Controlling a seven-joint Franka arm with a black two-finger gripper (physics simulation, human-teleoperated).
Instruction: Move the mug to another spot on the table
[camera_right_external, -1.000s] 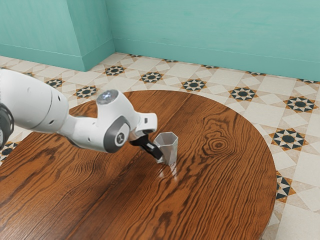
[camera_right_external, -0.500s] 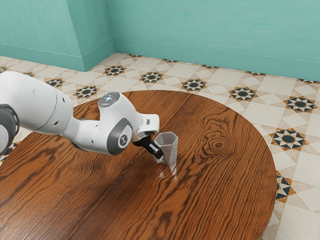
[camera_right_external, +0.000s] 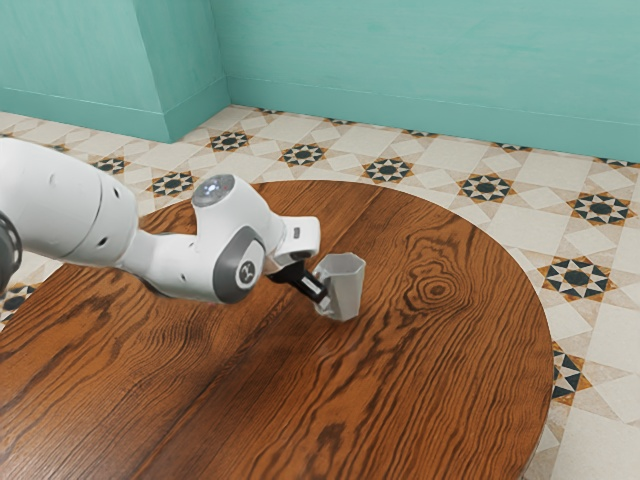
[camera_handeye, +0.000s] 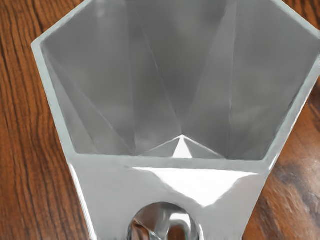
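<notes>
Robot gripper (camera_right_external: 313, 289) grasping a grey mug (camera_right_external: 343, 284) at a round wooden table (camera_right_external: 430, 390)
The black fingers clasp the mug's side nearest the arm; the mug sits tilted, open mouth up, near the table's middle

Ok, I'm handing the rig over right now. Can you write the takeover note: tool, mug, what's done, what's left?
Tool: shut on the mug, gripping the side nearest the arm.
Mug: near the middle of the table, tilted and seemingly just clear of the wood. In the wrist view it sits directly under the hand, mouth up, empty.
Done: grasp made; the lift looks just begun.
Left: carry the mug to another spot on the table, set it down upright, release, back the arm away.
</notes>
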